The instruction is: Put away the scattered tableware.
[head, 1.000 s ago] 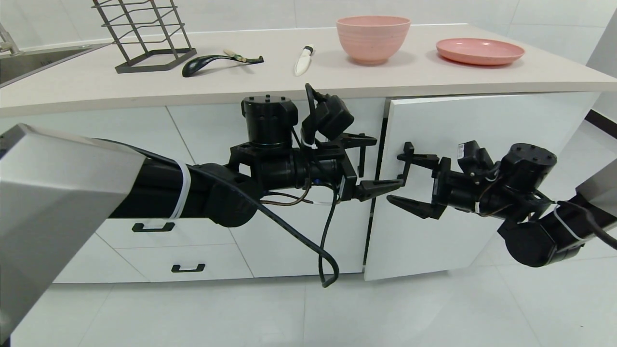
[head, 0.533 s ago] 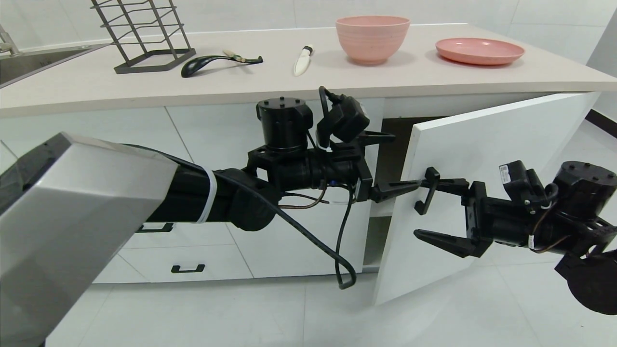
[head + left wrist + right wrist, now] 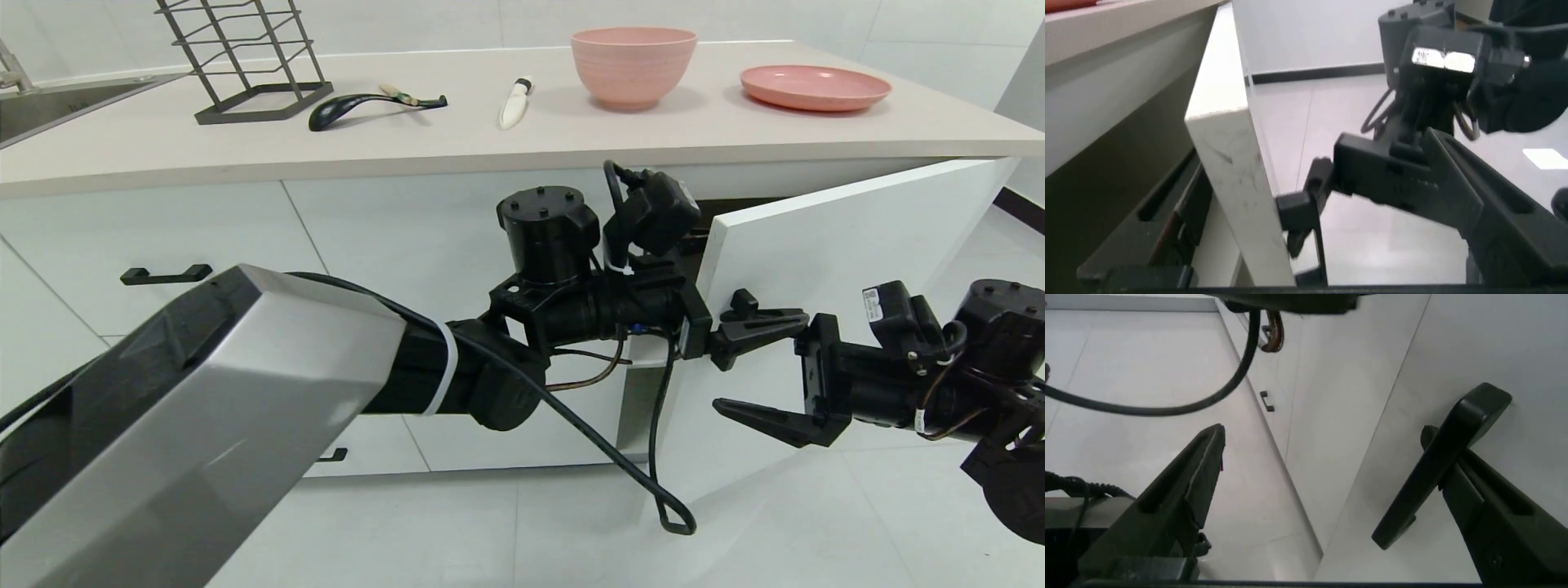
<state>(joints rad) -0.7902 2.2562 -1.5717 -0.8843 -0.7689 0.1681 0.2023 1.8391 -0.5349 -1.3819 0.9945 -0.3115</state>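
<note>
On the counter lie a black spoon [image 3: 343, 106], a small knife [image 3: 402, 95], a white knife [image 3: 513, 101], a pink bowl [image 3: 633, 65] and a pink plate [image 3: 815, 86]. Below them the white cabinet door [image 3: 841, 269] stands partly swung out. My right gripper [image 3: 728, 363] is open, its upper finger hooked at the door's black handle [image 3: 741, 304]; the handle [image 3: 1445, 465] sits against one finger in the right wrist view. My left gripper [image 3: 712, 290] is open and straddles the door's free edge [image 3: 1229, 155], one finger behind the door.
A black wire rack [image 3: 245, 57] stands at the counter's back left, beside a sink [image 3: 49, 102]. Drawers with black handles [image 3: 166, 274] fill the cabinet front to the left. Pale tiled floor lies below. The left arm's cable loop [image 3: 669, 514] hangs low.
The cabinet door has swung from almost shut to partly open, with the right gripper at its handle drawing back. My left arm has moved right, to the door's free edge.
</note>
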